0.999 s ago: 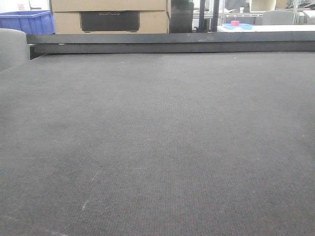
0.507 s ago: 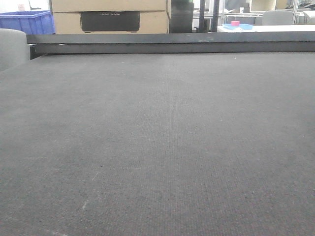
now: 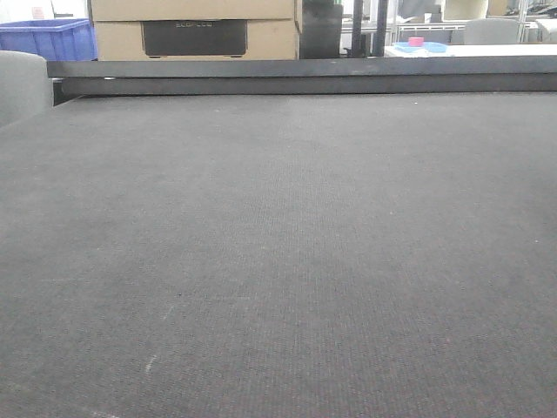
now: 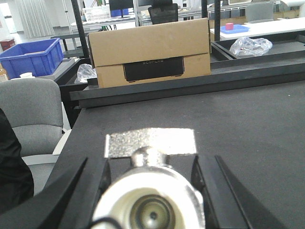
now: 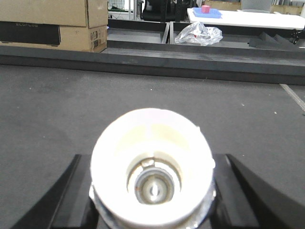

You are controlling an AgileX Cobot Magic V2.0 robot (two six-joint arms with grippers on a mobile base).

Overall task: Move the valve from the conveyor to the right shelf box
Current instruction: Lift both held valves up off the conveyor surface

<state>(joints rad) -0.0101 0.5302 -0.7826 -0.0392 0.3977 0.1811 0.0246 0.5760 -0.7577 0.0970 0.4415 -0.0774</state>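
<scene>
The conveyor is a wide dark grey woven belt with a dark rail along its far edge; no valve or gripper shows in the front view. In the left wrist view my left gripper is shut on a valve with a white round end and a flat silver handle, held over the belt. In the right wrist view my right gripper is shut on a second valve, its white round end facing the camera, over the belt.
Beyond the rail stand a cardboard box and a blue crate. A grey chair is at the belt's left side. A crumpled plastic bag lies in a dark tray behind the rail. A white table with a pink object is far right.
</scene>
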